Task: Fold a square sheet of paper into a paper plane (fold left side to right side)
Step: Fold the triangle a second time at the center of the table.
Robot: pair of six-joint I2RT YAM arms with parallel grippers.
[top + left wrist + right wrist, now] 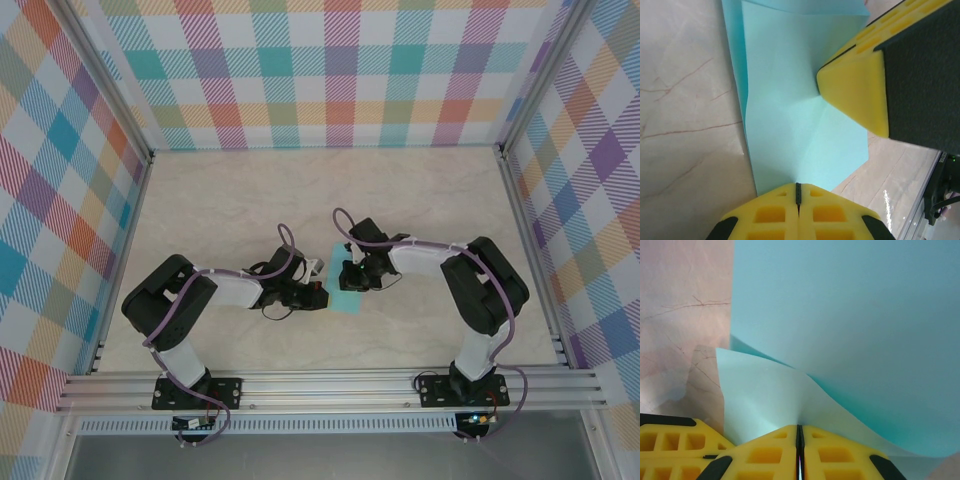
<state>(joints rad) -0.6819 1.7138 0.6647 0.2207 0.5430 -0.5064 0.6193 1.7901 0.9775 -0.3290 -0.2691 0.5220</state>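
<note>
From above, the left tool (314,295) and the right tool (349,279) meet over the square sheet of paper (346,302) and cover part of it, so a long turquoise strip shows between them; its full outline cannot be made out, and the fingertips are too small there to read. In the right wrist view the sheet runs off the top and right edges, and in the left wrist view its far end is cut off at the top. Around it lie the pale marbled counter (230,200), plaid walls (320,70) on three sides, and an aluminium rail (330,385) along the near edge, well apart from the paper. In the left wrist view a yellow pad (855,95) of the right tool comes in from the upper right and hides part of the sheet, its tip touching the paper. The left tool is clenched on the sheet's near corner, and the paper beyond lies mostly flat with faint creases. The right tool is slightly open, at a raised flap that curls up off the layer beneath it.
</note>
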